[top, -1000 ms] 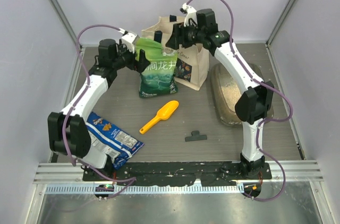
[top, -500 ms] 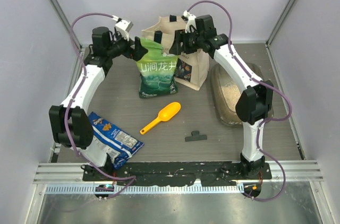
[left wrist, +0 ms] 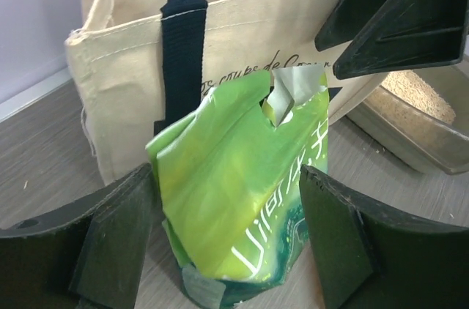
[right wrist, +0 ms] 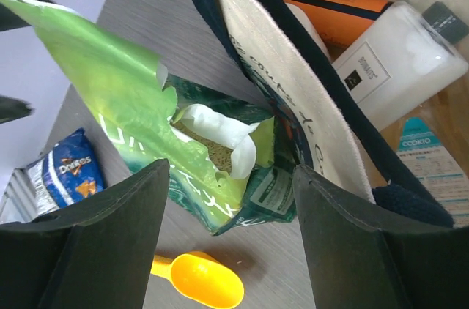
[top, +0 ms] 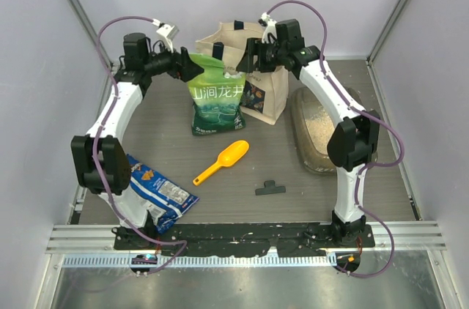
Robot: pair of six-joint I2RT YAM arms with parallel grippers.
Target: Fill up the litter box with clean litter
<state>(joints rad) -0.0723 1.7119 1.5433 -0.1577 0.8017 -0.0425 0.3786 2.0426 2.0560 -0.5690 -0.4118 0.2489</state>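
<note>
Flanking green pouch [top: 216,100] top: L gripper [top: 190,67] left, R gripper [top: 247,60] right, both wide open, empty. Litter box [top: 302,140] right of pouch, long axis near-far, nearer R arm.

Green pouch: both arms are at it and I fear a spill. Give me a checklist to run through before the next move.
1. Green pouch upright: ok, it stands in front of the tote bag.
2. Pouch top open: ok, torn open, granules visible inside.
3. Left gripper holding the pouch: not ok, jaws open either side of it.
4. Right gripper holding the pouch: not ok, jaws open around its top.
5. Litter box ready: ok, only some litter in it.
6. Scoop out of the way: ok, it lies apart from the pouch.
</note>
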